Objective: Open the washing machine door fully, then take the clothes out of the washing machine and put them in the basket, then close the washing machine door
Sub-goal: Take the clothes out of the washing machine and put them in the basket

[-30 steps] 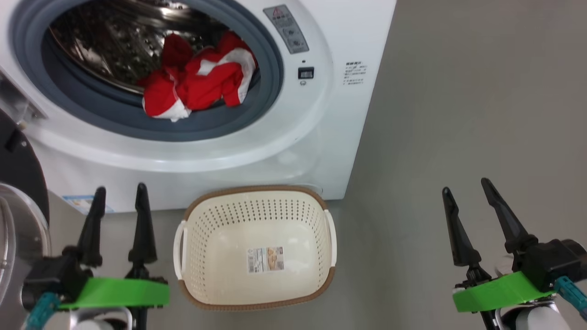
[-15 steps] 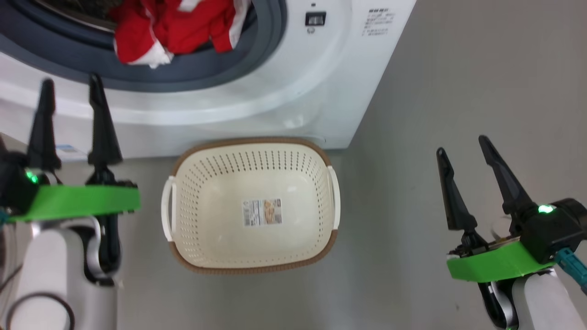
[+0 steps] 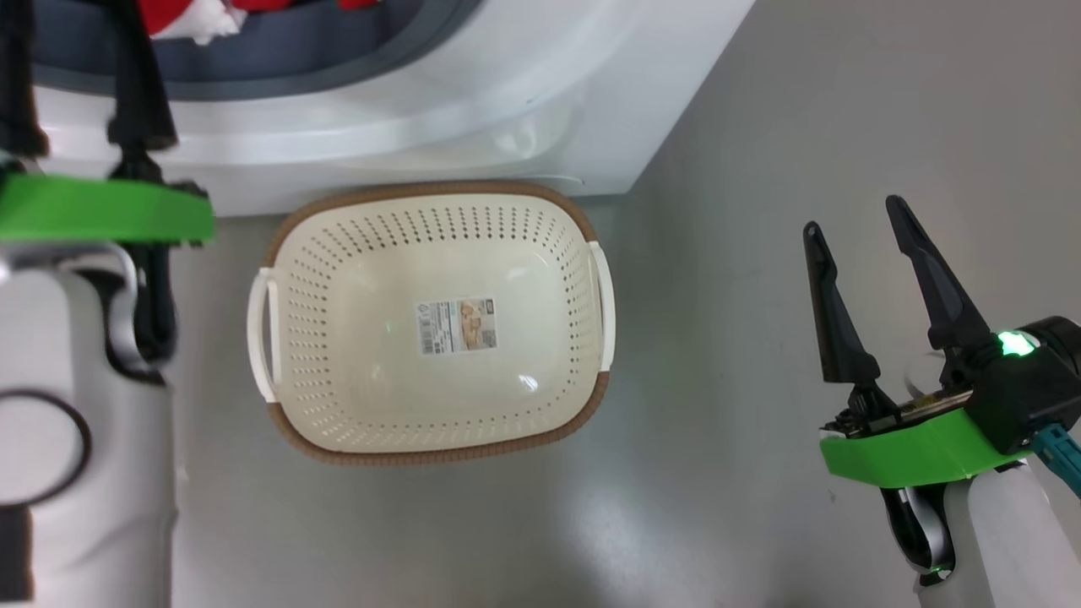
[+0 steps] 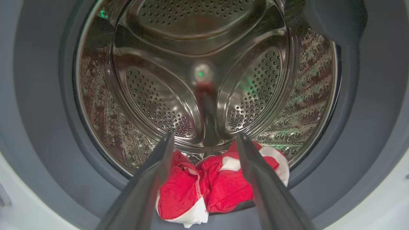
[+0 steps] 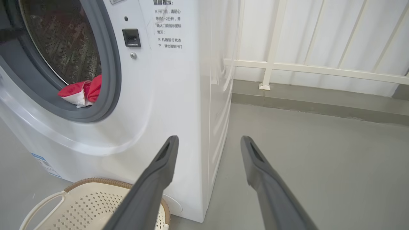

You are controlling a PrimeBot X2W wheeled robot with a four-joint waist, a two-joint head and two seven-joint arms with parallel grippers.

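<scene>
The white washing machine (image 3: 507, 110) stands open, and its door is out of view. Red and white clothes (image 4: 223, 188) lie at the front of the steel drum (image 4: 159, 105), against the grey rubber ring (image 4: 41, 127). My left gripper (image 4: 205, 135) is open at the drum mouth, its fingers pointing at the clothes and apart from them. The empty cream basket (image 3: 439, 187) sits on the floor in front of the machine. My right gripper (image 3: 853, 214) hangs open over the floor to the basket's right. It holds nothing.
Grey floor (image 3: 802, 101) stretches to the right of the machine. A white railing (image 5: 319, 68) runs along the wall behind it. My pale left forearm (image 3: 76, 473) reaches past the basket's left side.
The head camera has tilted down, shifting the whole picture. My left gripper has advanced from beside the basket to the drum opening. The right gripper has shifted a little and is lower.
</scene>
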